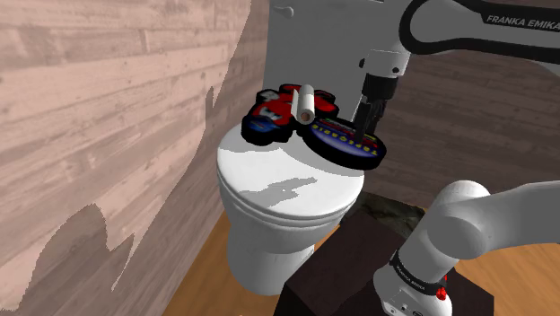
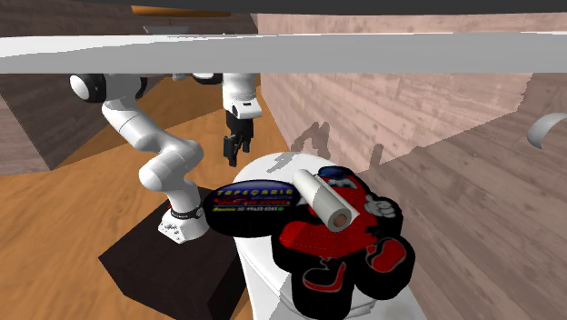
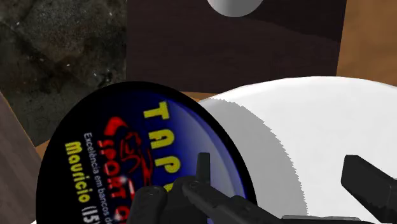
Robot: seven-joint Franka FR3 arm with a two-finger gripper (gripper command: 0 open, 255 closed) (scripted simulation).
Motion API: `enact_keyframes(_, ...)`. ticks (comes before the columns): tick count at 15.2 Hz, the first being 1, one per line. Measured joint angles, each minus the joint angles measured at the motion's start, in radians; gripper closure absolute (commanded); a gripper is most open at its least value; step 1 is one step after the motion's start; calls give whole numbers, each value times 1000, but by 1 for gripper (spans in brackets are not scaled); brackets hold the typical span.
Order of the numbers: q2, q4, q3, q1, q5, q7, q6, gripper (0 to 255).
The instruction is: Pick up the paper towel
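Hanging over the round black disc (image 1: pixel 345 142), the jaws stand apart and hold nothing, likely ready to fit round the paper towel (image 1: pixel 306 103). It lies on a red and black thing (image 1: pixel 269 115), near the jaws but not between them.

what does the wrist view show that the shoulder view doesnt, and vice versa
Wrist view: the yellow word Mauricio readable on the round black and blue disc, with the gripper open. Shoulder view: the paper towel roll resting on a red and black mat, and the wood-plank wall. Both: the disc, the white toilet lid, the gripper.
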Motion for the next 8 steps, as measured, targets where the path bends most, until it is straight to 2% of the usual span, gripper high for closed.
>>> enact_keyframes(3, 31, 15, 3, -14, 8, 30, 33, 0)
enact_keyframes(8, 177, 113, 22, -62, 39, 163, 147, 0)
